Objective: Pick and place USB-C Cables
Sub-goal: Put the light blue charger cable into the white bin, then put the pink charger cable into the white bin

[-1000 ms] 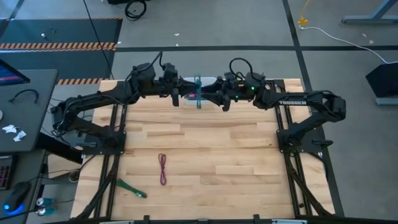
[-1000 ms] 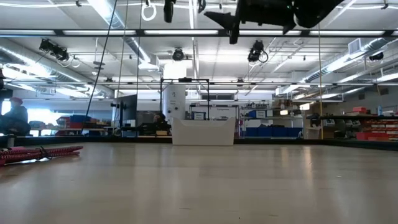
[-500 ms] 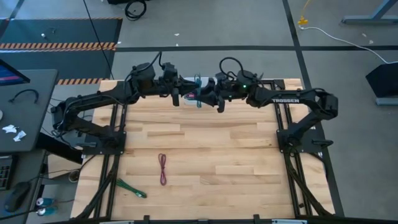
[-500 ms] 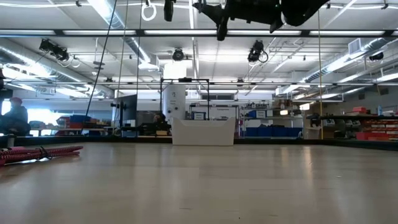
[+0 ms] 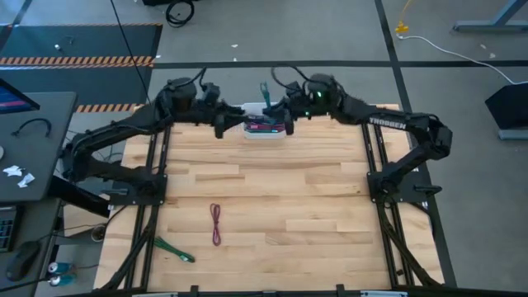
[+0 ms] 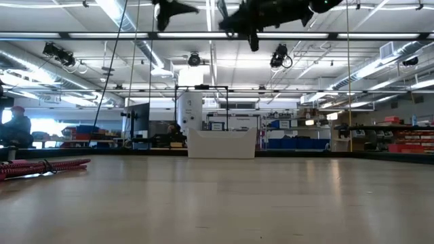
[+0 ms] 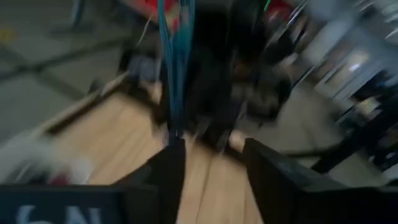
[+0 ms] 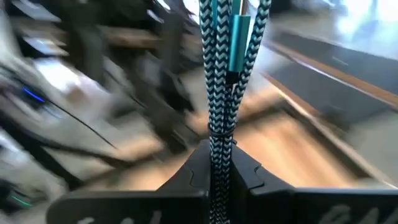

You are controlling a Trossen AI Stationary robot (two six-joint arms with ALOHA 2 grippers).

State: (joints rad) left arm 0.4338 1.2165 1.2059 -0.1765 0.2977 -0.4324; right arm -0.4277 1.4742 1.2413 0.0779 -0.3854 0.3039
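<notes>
**Teal cable clamped in the right pincer above the white bin**

The right pincer (image 5: 272,106) is closed on a teal braided USB-C cable (image 8: 219,93), the folded bundle standing up between its fingers (image 8: 249,177). It hovers at the desk's (image 5: 289,190) far edge, right over the white bin (image 5: 264,130). The left pincer (image 5: 224,124) hangs near the bin's left side, its fingers (image 7: 168,171) spread and empty. A maroon cable (image 5: 216,223) and a green cable (image 5: 175,250) lie on the desk, well apart from both arms.

arms: black, jointed | right arm (image 5: 388,125): white TROSSEN lettering, green LED | looped black wiring
</notes>
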